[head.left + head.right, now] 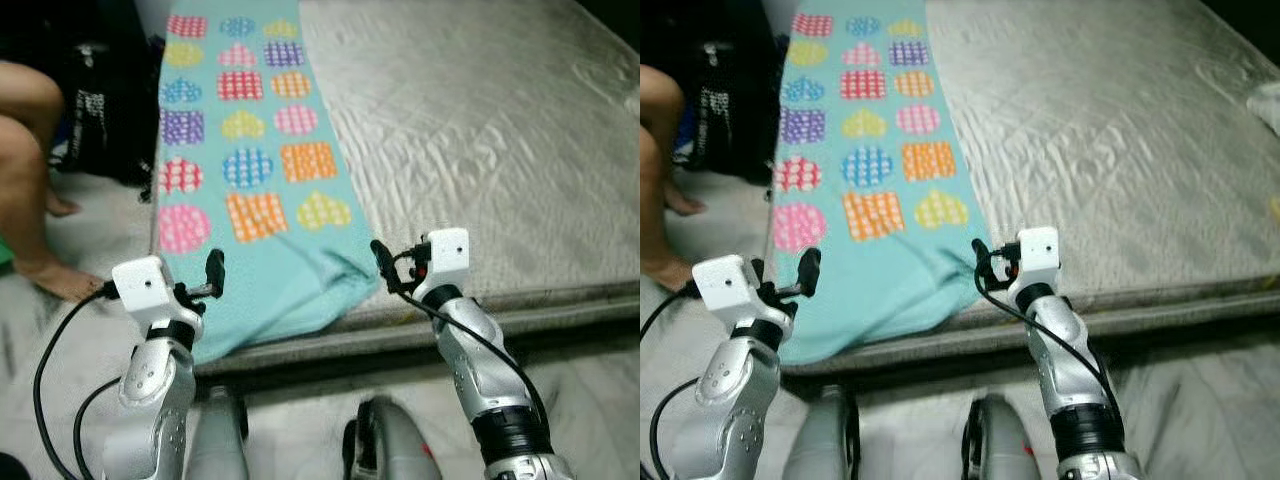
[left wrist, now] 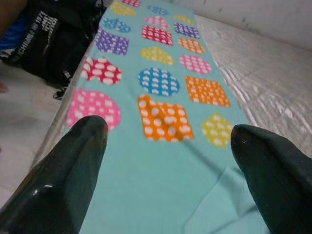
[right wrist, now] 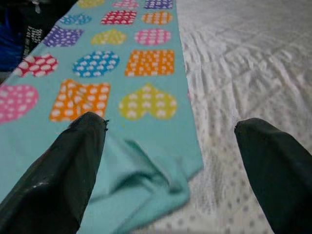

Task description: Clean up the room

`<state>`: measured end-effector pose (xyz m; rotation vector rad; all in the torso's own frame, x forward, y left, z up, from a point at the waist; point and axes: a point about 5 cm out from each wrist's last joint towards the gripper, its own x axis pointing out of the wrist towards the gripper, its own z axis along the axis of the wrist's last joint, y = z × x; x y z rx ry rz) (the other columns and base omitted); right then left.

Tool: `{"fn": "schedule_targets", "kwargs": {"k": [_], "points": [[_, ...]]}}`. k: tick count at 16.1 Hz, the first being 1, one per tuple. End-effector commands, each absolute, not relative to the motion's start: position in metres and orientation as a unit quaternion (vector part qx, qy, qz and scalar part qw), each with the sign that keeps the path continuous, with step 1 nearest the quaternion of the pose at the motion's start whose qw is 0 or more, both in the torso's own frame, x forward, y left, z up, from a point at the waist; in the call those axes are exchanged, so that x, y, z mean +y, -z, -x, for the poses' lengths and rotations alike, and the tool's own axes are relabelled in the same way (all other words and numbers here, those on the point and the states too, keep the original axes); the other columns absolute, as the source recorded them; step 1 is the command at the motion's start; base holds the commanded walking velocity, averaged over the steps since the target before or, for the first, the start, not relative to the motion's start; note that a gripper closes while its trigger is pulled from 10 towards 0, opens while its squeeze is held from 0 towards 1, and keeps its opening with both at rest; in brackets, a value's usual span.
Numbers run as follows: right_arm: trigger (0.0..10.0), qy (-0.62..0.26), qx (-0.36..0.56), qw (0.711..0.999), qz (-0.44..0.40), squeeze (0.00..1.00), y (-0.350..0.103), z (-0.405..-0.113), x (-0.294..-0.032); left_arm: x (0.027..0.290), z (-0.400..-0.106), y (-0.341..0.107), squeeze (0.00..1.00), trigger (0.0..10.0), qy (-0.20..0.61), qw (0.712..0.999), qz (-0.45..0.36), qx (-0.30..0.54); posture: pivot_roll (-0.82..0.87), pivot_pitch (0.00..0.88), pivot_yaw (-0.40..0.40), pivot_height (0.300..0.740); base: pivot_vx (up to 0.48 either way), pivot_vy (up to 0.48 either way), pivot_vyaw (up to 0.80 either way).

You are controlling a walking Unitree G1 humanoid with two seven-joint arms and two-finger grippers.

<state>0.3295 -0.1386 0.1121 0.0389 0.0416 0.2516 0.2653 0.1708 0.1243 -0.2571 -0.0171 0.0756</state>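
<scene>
Turquoise fleece, the blanket (image 1: 255,180) lies along the mattress (image 1: 480,140) by its left edge, its near end rumpled and drooping over the front side. It looks light, limp and easily bunched, so pinching both near corners seems best. Left gripper (image 2: 168,141) and right gripper (image 3: 170,134) hover over that end, fingers spread, empty. Head views add a black bag (image 1: 105,110) and a person's leg (image 1: 25,170).

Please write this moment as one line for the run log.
left tool: open, over blanket near edge | right tool: open, over blanket corner | blanket: flat on mattress, corner rumpled | held: nothing
</scene>
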Motion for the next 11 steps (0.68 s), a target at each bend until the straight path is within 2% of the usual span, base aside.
{"fn": "schedule_targets", "kwargs": {"k": [1,11], "points": [[10.0,-0.121,0.022,0.992,-0.02,0.0,-0.1106,-0.3287,-0.1409,0.1696,-0.265,-0.1232,0.0,10.0,-0.039,0.991,0.126,-0.005,0.12,0.243,-0.029,0.576,0.0,0.0,0.0],[10.0,-0.132,0.018,0.991,-0.02,0.0,-0.1124,-0.3289,-0.1396,0.1678,-0.2663,-0.125,0.0,10.0,-0.036,0.99,0.134,-0.012,0.11,0.243,-0.034,0.566,0.0,0.0,0.0]]}}
